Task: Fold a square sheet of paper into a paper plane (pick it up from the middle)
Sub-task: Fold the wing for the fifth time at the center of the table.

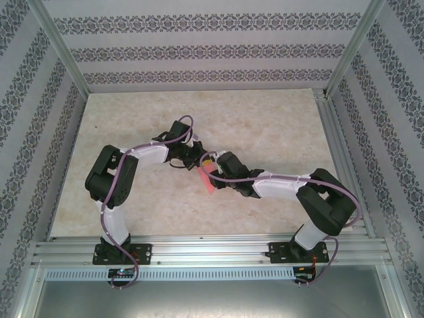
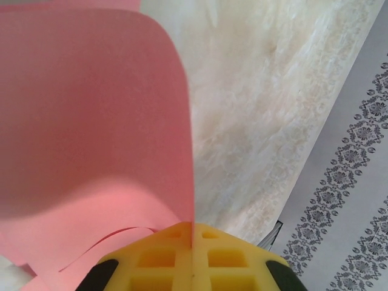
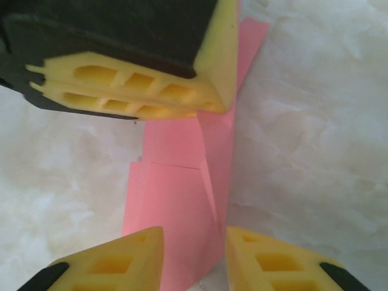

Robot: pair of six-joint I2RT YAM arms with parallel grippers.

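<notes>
Paper status: the thin pink-red folded paper sheet (image 3: 176,200) sits at mid-table over the pale marbled tabletop (image 1: 265,119), between the 2 arms. Left gripper (image 2: 193,233) is fully closed, its 2 yellow foam pads (image 2: 157,260) pinching 1 edge of the sheet. Right gripper (image 3: 194,248) stands partly open, fingertips (image 3: 121,260) on either side of the sheet, gripping nothing. Risk: a single-edge hold lets the sheet curl, swing or slip; a sideways pull by either arm could tear it or spoil the creases.
</notes>
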